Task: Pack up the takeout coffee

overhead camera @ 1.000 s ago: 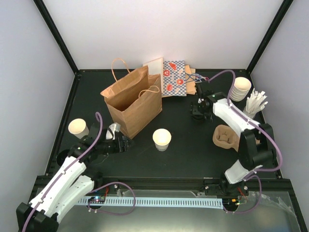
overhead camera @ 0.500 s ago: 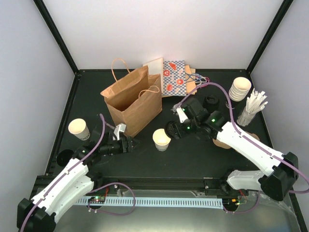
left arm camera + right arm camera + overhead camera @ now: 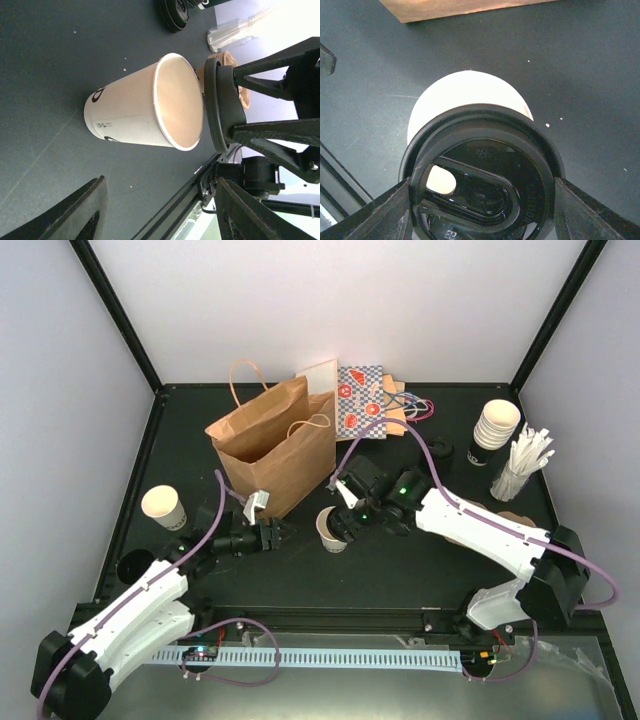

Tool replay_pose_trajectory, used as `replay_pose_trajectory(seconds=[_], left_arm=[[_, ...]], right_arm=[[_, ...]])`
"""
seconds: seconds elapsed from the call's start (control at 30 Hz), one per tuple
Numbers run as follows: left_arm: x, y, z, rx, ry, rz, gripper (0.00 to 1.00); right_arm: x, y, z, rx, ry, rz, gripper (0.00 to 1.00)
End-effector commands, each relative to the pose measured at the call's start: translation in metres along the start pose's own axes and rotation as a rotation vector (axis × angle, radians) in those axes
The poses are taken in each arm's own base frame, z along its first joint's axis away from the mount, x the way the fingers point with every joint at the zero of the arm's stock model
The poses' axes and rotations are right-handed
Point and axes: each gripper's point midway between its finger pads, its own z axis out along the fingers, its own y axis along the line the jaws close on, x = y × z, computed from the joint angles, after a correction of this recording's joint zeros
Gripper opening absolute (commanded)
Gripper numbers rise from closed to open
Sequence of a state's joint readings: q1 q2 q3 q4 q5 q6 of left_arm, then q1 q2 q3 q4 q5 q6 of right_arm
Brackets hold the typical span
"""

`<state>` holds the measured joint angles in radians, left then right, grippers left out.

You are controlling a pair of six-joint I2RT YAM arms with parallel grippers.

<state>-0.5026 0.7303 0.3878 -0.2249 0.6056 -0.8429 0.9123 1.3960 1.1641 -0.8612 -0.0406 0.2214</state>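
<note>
The takeout coffee's cream-white paper cup stands upright and uncapped in the middle of the table. My right gripper is shut on a round black lid, gripping it by its rim. It holds the lid flat just above the cup's mouth, overlapping most of the mouth and not pressed on. My left gripper is open and raised above the table left of the cup, pointing at it. Nothing is between its fingers, and the cup lies beyond their tips.
An open brown paper bag stands just behind the cup and a patterned bag lies behind that. A second paper cup is at the left. At the back right are stacked cups, loose black lids and stirrers.
My right arm swung from the back right to the middle cup, carrying the black lid over its mouth. My left gripper slid right toward the cup and its jaws narrowed somewhat.
</note>
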Motion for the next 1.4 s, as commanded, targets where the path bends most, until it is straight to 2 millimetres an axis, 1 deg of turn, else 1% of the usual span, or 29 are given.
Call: replay_pose_trajectory(seconds=[0.0, 0.07, 0.13, 0.43, 0.73, 1.1, 1.37], left_arm=[[-0.013, -0.015, 0.002, 0.035, -0.030, 0.026, 0.58], [-0.015, -0.017, 0.003, 0.034, -0.030, 0.028, 0.53], [-0.016, -0.016, 0.004, 0.032, -0.032, 0.029, 0.51], [-0.015, -0.012, 0.010, 0.017, -0.021, 0.025, 0.50], [-0.016, -0.008, 0.013, -0.007, -0.018, 0.026, 0.48], [-0.018, -0.005, 0.021, -0.030, 0.001, 0.038, 0.45], [-0.017, -0.002, 0.030, -0.037, 0.033, 0.041, 0.37]], right_arm=[[-0.014, -0.001, -0.001, 0.077, -0.027, -0.049, 0.68], [-0.014, 0.000, 0.002, 0.085, -0.021, -0.055, 0.68], [-0.015, 0.001, 0.005, 0.092, -0.018, -0.062, 0.68], [-0.023, 0.005, 0.008, 0.098, -0.031, -0.087, 0.67], [-0.027, 0.011, 0.016, 0.079, -0.021, -0.105, 0.67], [-0.027, 0.018, 0.026, 0.053, 0.007, -0.130, 0.67], [-0.022, 0.021, 0.034, 0.039, 0.047, -0.146, 0.67]])
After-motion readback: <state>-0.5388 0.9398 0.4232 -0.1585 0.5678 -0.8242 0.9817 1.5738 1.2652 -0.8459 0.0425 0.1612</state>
